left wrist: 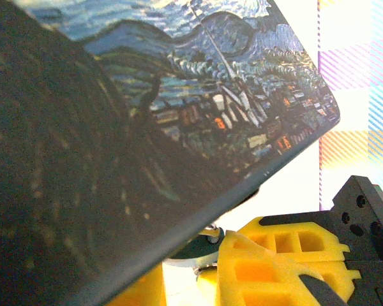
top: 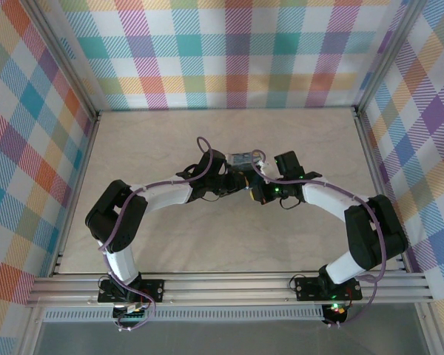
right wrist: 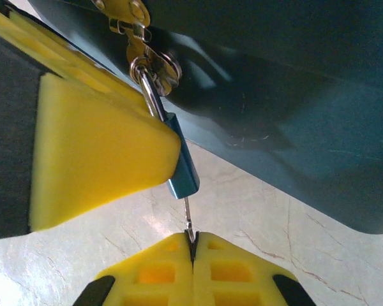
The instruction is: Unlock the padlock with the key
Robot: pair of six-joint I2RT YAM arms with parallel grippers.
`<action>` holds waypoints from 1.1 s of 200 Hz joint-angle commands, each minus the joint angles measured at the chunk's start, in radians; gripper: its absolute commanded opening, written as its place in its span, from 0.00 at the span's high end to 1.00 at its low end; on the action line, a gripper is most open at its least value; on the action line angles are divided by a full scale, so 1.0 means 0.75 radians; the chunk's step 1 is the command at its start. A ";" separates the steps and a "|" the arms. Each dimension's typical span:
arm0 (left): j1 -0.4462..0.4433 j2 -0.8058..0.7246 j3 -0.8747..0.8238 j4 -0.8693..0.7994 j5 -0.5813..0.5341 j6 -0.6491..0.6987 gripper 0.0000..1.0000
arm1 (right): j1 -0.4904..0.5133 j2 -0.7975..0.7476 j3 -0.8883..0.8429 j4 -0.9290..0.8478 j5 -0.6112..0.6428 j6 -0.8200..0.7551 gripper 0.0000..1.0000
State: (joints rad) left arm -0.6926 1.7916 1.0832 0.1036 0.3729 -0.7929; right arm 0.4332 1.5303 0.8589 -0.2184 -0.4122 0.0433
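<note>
Key held at a padlock (right wrist: 184,173) hanging under a painted box (right wrist: 293,115).
Beside the box's clasp (right wrist: 147,60), a finger (right wrist: 96,146) of the left gripper (top: 223,183) is pressed to the padlock; its grip cannot be told. Below the box, the key (right wrist: 188,220) is pinched by the right gripper (right wrist: 192,245). If twisted off-axis, the key could be bent or pulled out.

The top view looks steeply down from behind the arm bases (top: 126,288) onto the pale marbled worktop (top: 207,244). Both wrist views press close against the rectangular night-sky-print box (left wrist: 198,115), shared by all.
</note>
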 commanded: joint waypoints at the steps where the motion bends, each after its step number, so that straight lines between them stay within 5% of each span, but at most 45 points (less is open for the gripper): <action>1: -0.015 -0.045 0.003 0.012 -0.014 0.022 0.86 | 0.013 0.013 0.053 0.030 -0.027 -0.023 1.00; 130: -0.014 -0.049 0.006 0.023 0.007 0.003 0.86 | 0.032 0.005 -0.005 0.282 -0.042 0.014 1.00; 220: -0.015 -0.045 0.004 0.028 0.012 -0.008 0.86 | 0.087 -0.027 -0.107 0.470 0.097 0.003 1.00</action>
State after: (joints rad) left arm -0.6907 1.7840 1.0832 0.1028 0.3199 -0.7967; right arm 0.4770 1.5368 0.7910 -0.0235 -0.3389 0.0444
